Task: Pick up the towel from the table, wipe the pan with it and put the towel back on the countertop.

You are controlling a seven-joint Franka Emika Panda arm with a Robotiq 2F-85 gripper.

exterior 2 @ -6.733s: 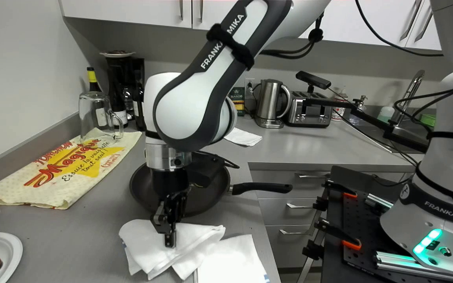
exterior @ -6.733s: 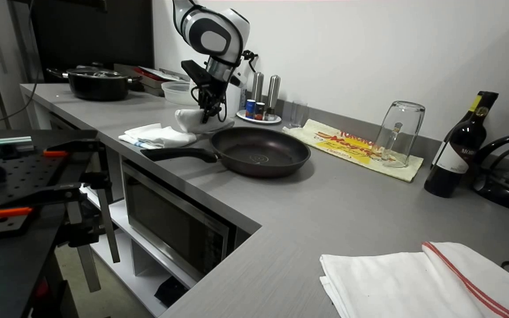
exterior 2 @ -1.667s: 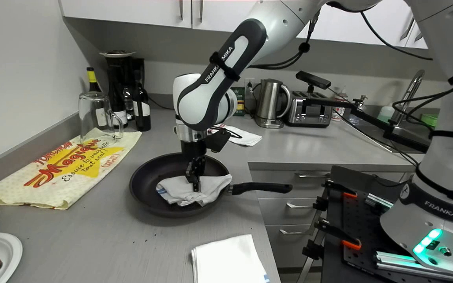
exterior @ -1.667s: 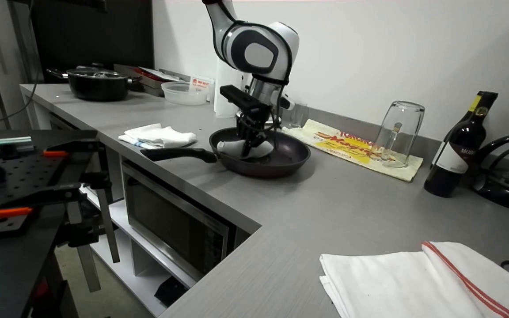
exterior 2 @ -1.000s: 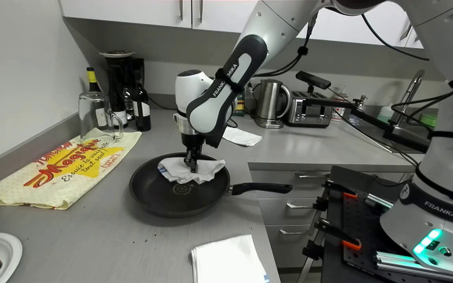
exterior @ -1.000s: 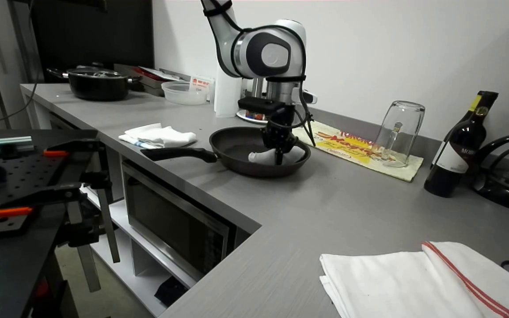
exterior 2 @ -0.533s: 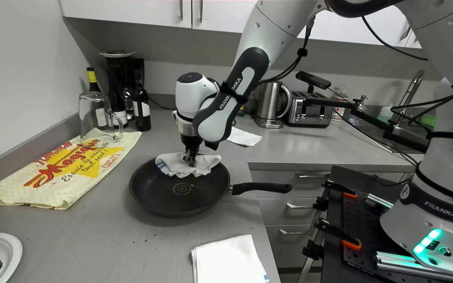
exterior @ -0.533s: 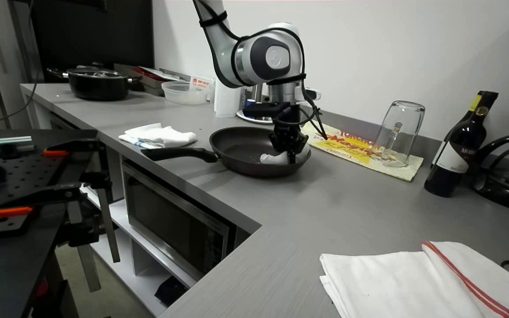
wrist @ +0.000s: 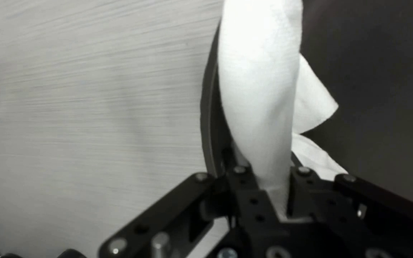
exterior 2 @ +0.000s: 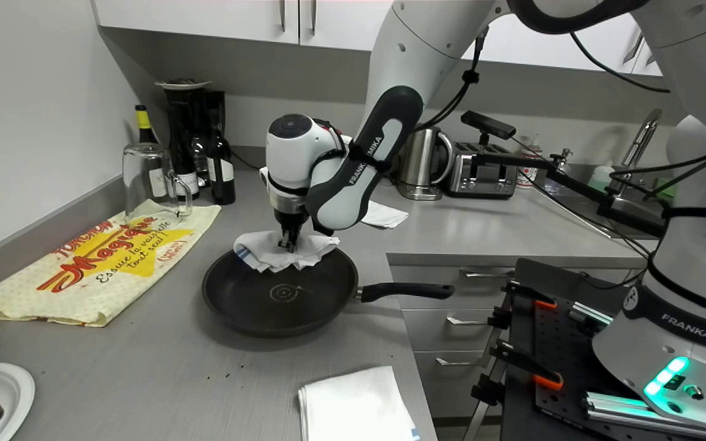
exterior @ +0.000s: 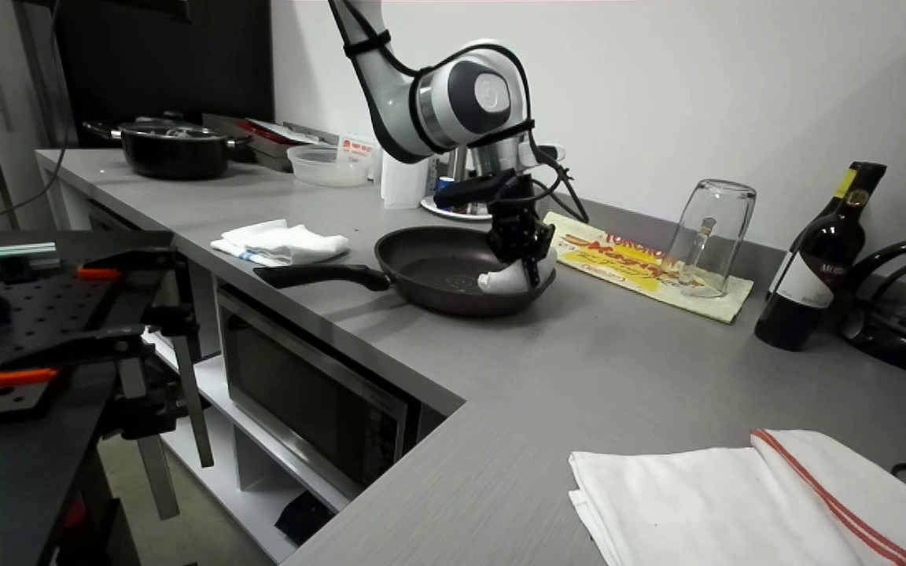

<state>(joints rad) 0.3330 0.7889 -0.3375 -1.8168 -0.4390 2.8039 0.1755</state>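
Note:
My gripper (exterior: pixel 532 277) is shut on a white towel (exterior: pixel 504 279) with blue stripes, also seen in an exterior view (exterior 2: pixel 258 251). The fingers point down, slightly tilted, and pinch a fold that stands between them in the wrist view (wrist: pixel 260 79). The towel lies bunched against the inner wall and rim of the dark frying pan (exterior 2: pixel 279 315), on the side away from the folded white towel. Part of it reaches over the rim. The pan sits on the grey countertop (exterior 2: pixel 144 380), its black handle (exterior 2: pixel 408 291) pointing toward the counter edge.
A folded white towel (exterior 2: pixel 353 404) lies near the pan by the counter edge. A yellow printed cloth (exterior 2: pixel 114 263) with an upturned glass mug (exterior 2: pixel 154 177) lies along the wall. A red-striped towel (exterior: pixel 736 503), a wine bottle (exterior: pixel 803 275) and a white plate (exterior 2: pixel 19 392) also stand around.
The gripper lifted the towel from the countertop into the pan. It then slid it across to the rim away from the folded white towel, turning as it went. The pan has barely shifted.

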